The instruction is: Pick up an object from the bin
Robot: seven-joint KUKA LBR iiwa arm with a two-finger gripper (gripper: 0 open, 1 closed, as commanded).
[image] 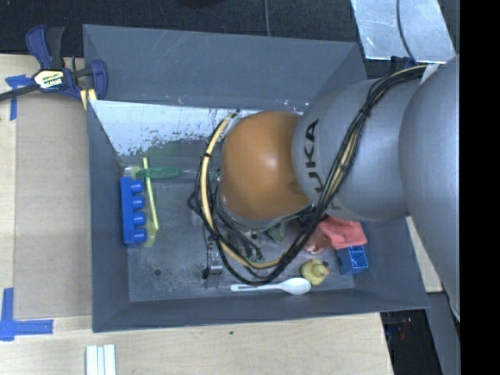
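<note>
- The hand (212, 264) sits low over the floor of the bin (234, 65), in front of centre, below the orange wrist cover (258, 170) and its cables (209, 201). Whether it is spread or pressed together cannot be told. Nothing is seen held in it.
- Nearest thing: 1 white spoon (275, 287), lying flat by the front wall. Its handle end is just beside the hand and its bowl points right.
- Judged handling of the spoon: light, stiff, thin, smooth plastic, so likely to slip or flip under a hard pinch.
- Judged hold: across the narrow handle near its middle, from above, square to the handle's length. The front wall close by leaves little room on that side.
- Other things at the left, well apart from the hand: 1 blue ridged block (134, 209) with 1 yellow stick (151, 201) along it.
- Other things at the right: 1 pink lump (342, 231), 1 small blue block (353, 258) and 1 yellowish lump (315, 271) just beside the spoon's bowl.
</note>
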